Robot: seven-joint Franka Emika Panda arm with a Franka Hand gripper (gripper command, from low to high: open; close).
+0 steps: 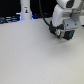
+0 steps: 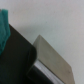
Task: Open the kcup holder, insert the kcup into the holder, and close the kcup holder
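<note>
Pale grey tabletop, dark cluttered backdrop

Arm has white, rounded shell segments. Gripper is a dark grey-black boxy block with small green and silver spots (blurry, can't tell what). Black cable loops from it beside the white wrist.

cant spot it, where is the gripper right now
In the exterior view the gripper hangs at the upper right, just above the white table, far from the white bottle upper left.

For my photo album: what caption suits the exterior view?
A white robot arm's gripper hangs low over a pale table.
</note>
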